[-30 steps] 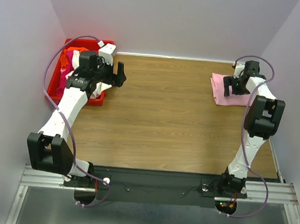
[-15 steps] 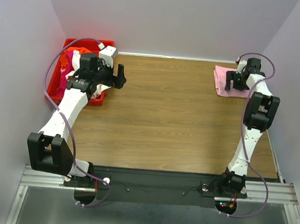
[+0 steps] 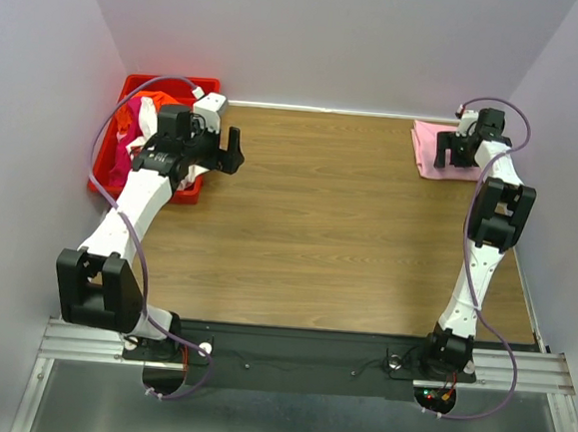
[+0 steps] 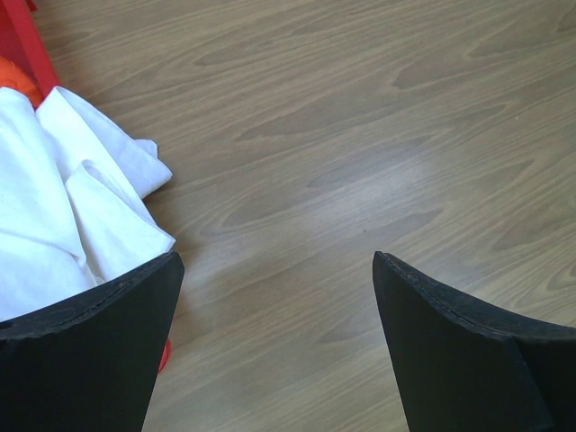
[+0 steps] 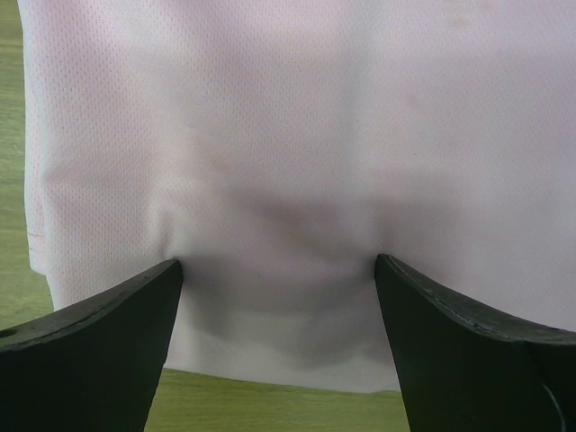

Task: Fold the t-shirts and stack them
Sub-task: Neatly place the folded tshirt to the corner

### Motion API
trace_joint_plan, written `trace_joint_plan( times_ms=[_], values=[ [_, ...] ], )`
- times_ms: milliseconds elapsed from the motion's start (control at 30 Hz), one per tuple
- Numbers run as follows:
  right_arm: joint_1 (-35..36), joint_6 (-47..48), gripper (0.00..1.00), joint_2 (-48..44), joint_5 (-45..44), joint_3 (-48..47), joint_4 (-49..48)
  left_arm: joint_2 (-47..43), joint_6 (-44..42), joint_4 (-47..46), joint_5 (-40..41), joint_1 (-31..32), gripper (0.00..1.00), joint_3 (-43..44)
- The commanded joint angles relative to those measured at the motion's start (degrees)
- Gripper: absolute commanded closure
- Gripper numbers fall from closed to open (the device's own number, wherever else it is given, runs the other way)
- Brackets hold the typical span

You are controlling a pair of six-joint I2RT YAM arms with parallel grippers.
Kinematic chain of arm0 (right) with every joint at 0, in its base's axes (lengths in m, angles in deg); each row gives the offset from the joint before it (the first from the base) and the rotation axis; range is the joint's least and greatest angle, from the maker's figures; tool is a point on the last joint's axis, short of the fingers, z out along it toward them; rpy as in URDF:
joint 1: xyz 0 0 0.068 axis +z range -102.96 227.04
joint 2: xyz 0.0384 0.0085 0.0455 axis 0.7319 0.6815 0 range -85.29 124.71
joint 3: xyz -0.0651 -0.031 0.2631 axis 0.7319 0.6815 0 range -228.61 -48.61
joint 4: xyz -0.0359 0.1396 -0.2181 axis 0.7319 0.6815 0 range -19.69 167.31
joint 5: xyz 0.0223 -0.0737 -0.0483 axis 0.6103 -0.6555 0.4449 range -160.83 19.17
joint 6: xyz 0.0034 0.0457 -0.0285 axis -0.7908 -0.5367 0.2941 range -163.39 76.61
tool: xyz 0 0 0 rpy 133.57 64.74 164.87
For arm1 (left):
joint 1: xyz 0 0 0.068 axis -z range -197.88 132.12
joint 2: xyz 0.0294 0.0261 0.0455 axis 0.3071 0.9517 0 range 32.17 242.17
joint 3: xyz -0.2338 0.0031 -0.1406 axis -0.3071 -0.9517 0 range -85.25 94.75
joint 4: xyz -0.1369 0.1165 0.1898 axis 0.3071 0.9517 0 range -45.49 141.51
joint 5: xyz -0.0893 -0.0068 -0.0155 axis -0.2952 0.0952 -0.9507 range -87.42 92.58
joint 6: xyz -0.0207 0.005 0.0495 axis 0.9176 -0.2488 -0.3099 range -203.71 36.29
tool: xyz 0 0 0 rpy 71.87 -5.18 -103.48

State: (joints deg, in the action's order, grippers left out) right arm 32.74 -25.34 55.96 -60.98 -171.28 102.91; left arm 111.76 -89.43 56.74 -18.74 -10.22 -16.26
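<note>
A folded light pink t-shirt (image 3: 434,151) lies at the table's far right corner; it fills the right wrist view (image 5: 288,135). My right gripper (image 3: 458,149) is open, its fingertips pressing down on the shirt. A white t-shirt (image 3: 197,172) hangs over the wall of the red bin (image 3: 187,195) at the far left and shows in the left wrist view (image 4: 63,207). Orange-red (image 3: 132,116) and magenta (image 3: 120,158) shirts lie in the bin. My left gripper (image 3: 230,149) is open and empty over bare wood just right of the bin (image 4: 277,263).
Purple walls close in the table at the back and both sides. The pink shirt lies close to the back wall and the right wall. The bin's red rim (image 4: 31,45) shows at the left wrist view's upper left.
My right gripper has pushed the pink shirt toward the far right corner. My left gripper has dipped slightly.
</note>
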Motion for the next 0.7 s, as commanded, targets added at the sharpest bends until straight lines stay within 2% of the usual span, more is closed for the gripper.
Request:
trace_joint_plan(
  times_ms=[0, 400, 667],
  values=[
    [-0.46, 0.15, 0.06, 3.59, 0.26, -0.99, 1.85, 0.74, 0.53, -1.68, -1.09, -0.19, 0.01, 0.97],
    [-0.46, -3.19, 0.00, -3.17, 2.54, -6.35, 2.03, 0.04, 0.79, -1.07, -0.91, -0.19, 0.01, 1.94],
    [0.07, -6.44, 0.00, -13.27, 10.53, -4.77, 3.96, -1.63, 0.01, -0.63, -0.65, -0.19, 0.01, 2.90]
  ],
)
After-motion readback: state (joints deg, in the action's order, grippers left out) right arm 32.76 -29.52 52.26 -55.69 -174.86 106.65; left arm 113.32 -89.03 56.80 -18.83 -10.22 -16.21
